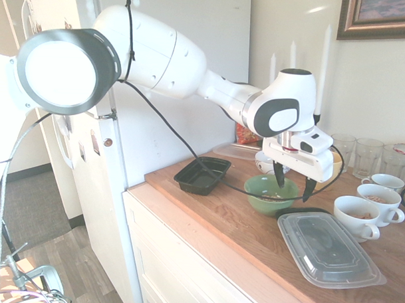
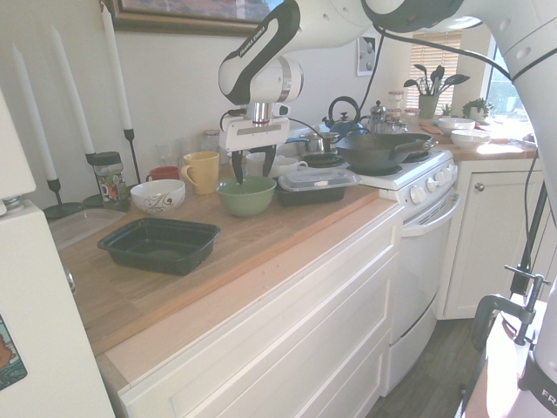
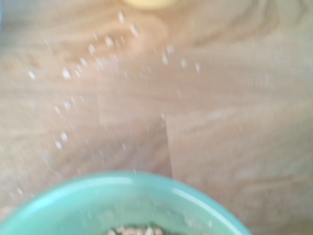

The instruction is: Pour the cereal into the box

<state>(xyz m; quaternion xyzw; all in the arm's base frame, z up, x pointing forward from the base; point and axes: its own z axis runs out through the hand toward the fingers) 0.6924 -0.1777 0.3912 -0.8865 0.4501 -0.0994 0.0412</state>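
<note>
- Spread wide and pinching nothing, the gripper (image 1: 292, 184) points nearly straight down over the green bowl (image 1: 271, 194), one dark finger on each side of the rim's far part and just above it.
- That straddling stance looks like a line-up for gripping the bowl by its rim, which a tip-and-pour would need; I judge the grasp not yet made.
- Cereal (image 3: 135, 230) lies as a small tan heap at the bottom of the green bowl, seen closest in the wrist view; a little of it also shows past the rim in the first exterior view.
- Open and empty, the black box (image 2: 159, 243) sits flat on the counter well apart from the bowl, towards the fridge end, with bare wood between them, so the bowl will have to be carried across before it is tipped.
- Pale crumbs (image 3: 73, 73) are scattered on the wood beyond the bowl in the wrist view.
- A lidded black container (image 1: 329, 248) rests just beside the bowl on the other side, and white cups (image 1: 358, 217) stand near it.
- The wooden counter (image 2: 287, 235) tops white cabinets, its grain smooth and light.
- Around it is a sunlit kitchen: a yellow mug (image 2: 202, 171), a patterned bowl (image 2: 157, 195), tall white candles (image 2: 115, 61) against the wall, and a stove with a dark pan (image 2: 374, 150) further along.
</note>
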